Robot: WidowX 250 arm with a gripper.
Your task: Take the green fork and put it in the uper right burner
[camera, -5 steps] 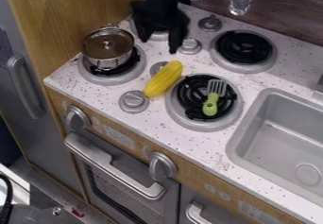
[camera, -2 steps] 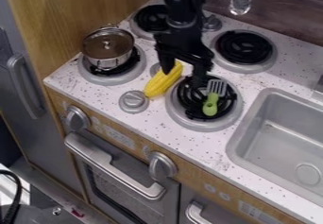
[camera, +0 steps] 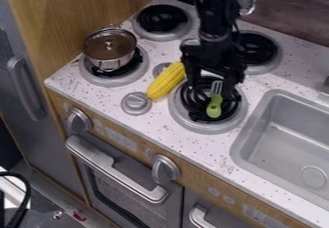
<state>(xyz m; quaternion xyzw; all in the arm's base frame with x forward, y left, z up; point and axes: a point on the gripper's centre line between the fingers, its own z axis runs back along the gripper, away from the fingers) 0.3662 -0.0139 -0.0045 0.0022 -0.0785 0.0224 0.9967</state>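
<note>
Sweeping rightward across a toy stove, a black robotic gripper shifts from beside the yellow corn to a spot above the lower right burner, its arm now partly covering the upper right burner. Its two fingers stand wide apart, with nothing in their grasp, near the tine end of the green fork. The utensil remains on the lower right burner's black coil, its gray tines toward the back of the stove and its rounded green handle toward the front. The corn lies at a slant just left of that burner, near a gray knob. A lidded metal pot sits on the lower left burner, while a gray sink is set into the speckled white counter at right.
</note>
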